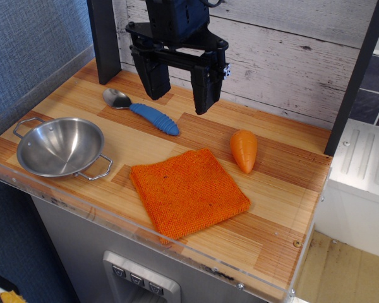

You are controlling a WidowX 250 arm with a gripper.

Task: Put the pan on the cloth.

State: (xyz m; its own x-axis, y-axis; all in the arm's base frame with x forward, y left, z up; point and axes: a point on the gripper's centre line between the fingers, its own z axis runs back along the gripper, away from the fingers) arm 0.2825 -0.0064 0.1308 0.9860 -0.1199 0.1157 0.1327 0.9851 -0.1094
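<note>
The pan (60, 146), a shiny steel bowl with two wire loop handles, sits at the front left of the wooden table. The orange woven cloth (188, 190) lies flat to its right, near the front edge, apart from the pan. My black gripper (180, 95) hangs open and empty above the back middle of the table, over the spoon's handle end, well behind and to the right of the pan.
A metal spoon with a blue handle (142, 110) lies behind the pan. An orange plastic carrot (244, 150) lies behind the cloth on the right. A clear rim (145, 230) edges the table front. A black post (104, 41) stands at back left.
</note>
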